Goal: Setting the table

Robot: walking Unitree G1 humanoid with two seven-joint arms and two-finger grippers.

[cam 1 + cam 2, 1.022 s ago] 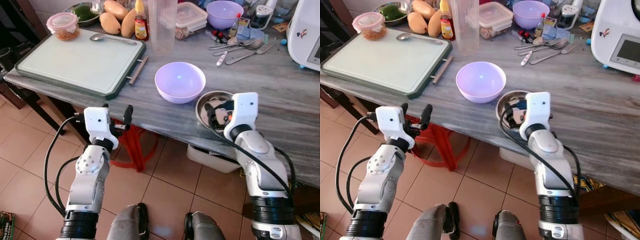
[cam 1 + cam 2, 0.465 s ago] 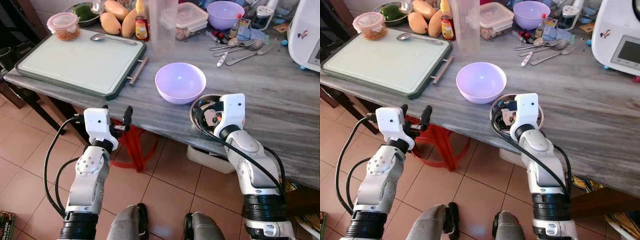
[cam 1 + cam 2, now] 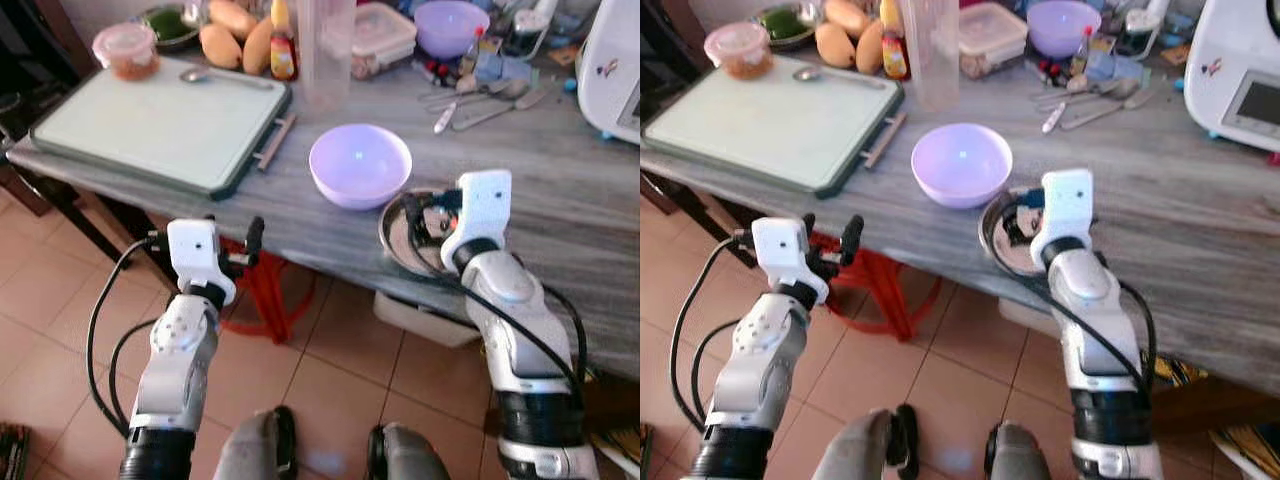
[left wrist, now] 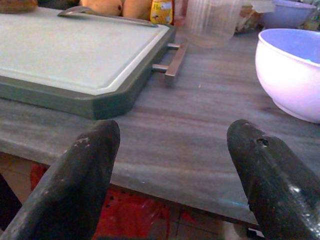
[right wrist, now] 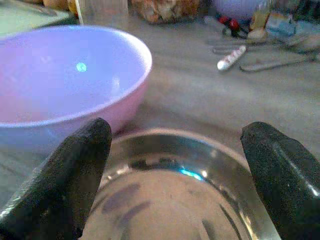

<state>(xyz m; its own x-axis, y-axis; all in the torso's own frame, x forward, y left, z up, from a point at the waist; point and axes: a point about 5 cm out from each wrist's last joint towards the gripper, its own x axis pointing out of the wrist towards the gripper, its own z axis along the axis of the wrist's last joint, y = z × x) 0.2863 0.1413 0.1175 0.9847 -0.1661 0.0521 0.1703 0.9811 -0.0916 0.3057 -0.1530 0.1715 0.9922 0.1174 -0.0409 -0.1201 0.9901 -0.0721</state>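
Steel, thin and shiny — the small round dish [image 3: 408, 232] sits at the near edge of the grey surface [image 3: 560, 180], just beside the lilac bowl [image 3: 360, 163] and perhaps touching it at the rim. It looks light, stiff and slick, so it would likely skate if pushed flat; the raised rim seems the only sensible place to take hold, one finger inside and one outside, on the side away from the bowl. The right gripper [image 5: 180, 175] hangs right over the dish with its two black fingers [image 5: 65, 175] spread wide, about as wide as the dish itself, and nothing between them — whether a fingertip touches the metal cannot be made out. The left gripper [image 4: 175, 180] waits above the near edge of the surface, near the green-rimmed cutting board [image 3: 150, 120], its fingers likewise spread and empty.
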